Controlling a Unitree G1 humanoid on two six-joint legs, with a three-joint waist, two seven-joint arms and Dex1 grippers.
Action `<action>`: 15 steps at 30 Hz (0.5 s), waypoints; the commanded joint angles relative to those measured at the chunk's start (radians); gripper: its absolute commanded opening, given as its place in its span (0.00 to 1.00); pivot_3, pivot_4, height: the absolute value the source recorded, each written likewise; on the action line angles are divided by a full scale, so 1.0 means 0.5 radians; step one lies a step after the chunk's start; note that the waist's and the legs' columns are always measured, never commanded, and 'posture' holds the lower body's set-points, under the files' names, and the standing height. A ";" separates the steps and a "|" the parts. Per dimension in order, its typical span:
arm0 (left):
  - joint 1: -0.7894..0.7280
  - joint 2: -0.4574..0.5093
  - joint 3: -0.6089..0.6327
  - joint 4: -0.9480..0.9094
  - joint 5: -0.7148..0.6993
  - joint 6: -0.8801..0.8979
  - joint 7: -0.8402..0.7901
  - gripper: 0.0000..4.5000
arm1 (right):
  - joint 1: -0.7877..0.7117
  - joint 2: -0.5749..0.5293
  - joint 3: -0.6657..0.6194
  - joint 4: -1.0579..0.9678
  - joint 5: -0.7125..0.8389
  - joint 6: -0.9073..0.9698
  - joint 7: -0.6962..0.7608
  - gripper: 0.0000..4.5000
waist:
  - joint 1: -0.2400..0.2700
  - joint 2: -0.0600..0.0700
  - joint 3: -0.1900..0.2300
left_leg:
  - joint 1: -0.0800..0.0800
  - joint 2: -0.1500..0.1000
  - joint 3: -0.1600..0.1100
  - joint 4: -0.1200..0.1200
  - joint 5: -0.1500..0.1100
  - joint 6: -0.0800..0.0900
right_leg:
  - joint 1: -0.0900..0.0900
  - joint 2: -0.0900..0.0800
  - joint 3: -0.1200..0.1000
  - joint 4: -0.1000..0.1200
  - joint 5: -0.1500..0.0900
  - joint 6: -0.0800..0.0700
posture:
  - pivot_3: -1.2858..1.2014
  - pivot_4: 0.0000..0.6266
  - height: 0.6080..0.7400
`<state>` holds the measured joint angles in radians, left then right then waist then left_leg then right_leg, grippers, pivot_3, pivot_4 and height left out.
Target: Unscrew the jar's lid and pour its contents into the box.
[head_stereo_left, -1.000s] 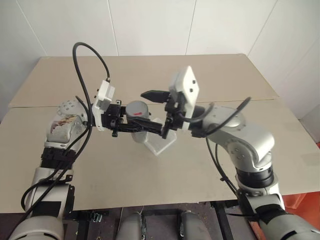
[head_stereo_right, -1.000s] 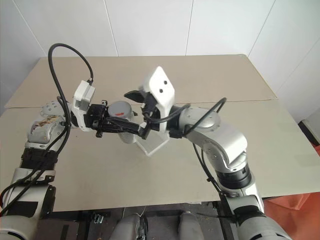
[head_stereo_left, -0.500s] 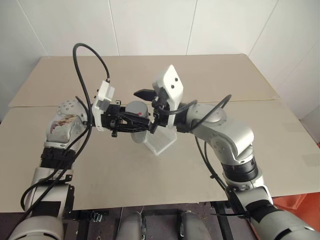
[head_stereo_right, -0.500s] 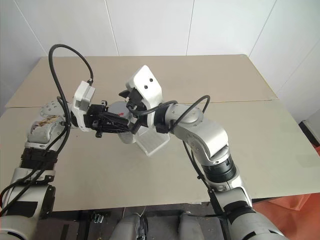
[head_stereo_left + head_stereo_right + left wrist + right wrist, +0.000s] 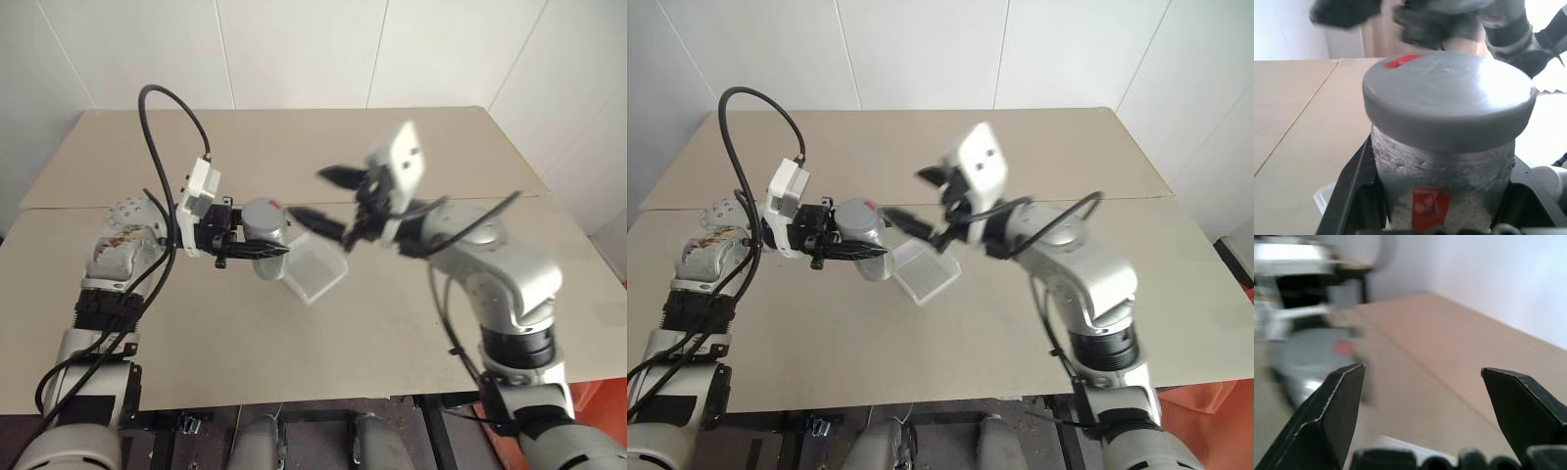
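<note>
White tiled walls back a beige tabletop where a lid-unscrewing job is under way. At the left of the scene, the left gripper is clamped on the jar, holding it raised off the table with its grey lid on and a small red mark on the cap's top. Just right of the jar, and a little lower, the clear plastic box sits on the table. Further right of the jar, the right gripper hangs in the air, blurred, its two black fingers spread wide and nothing between them. The contents cannot be seen through the jar's frosted wall. The lid appears not yet off. To do the twist well, the right fingers should straddle the cap squarely across its rim before closing, while the left hand keeps the jar steady; pouring belongs directly over the box.
</note>
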<state>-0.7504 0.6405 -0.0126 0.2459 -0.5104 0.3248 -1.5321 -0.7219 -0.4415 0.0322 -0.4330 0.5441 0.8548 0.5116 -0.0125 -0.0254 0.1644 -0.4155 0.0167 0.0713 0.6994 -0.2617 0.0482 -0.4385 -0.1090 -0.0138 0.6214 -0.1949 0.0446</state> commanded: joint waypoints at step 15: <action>-0.061 -0.026 0.023 -0.024 -0.007 -0.075 -0.002 0.45 | -0.115 0.141 0.178 -0.204 0.177 -0.010 0.122 1.00 | -0.004 0.000 0.000 | 0.000 0.000 0.000 0.001 0.000 0.000 | 0.000 0.000 0.001 0.000 0.000 0.000 | 0.52 0.24 1.00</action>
<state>-0.7525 0.6270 -0.0139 0.2472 -0.5095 0.3042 -1.5317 -0.7537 -0.3766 0.1165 -0.5174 0.6293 0.8550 0.5782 -0.0144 -0.0254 0.1644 -0.4155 0.0168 0.0711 0.6999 -0.2616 0.0481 -0.4386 -0.1088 -0.0135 0.6216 -0.1948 0.0446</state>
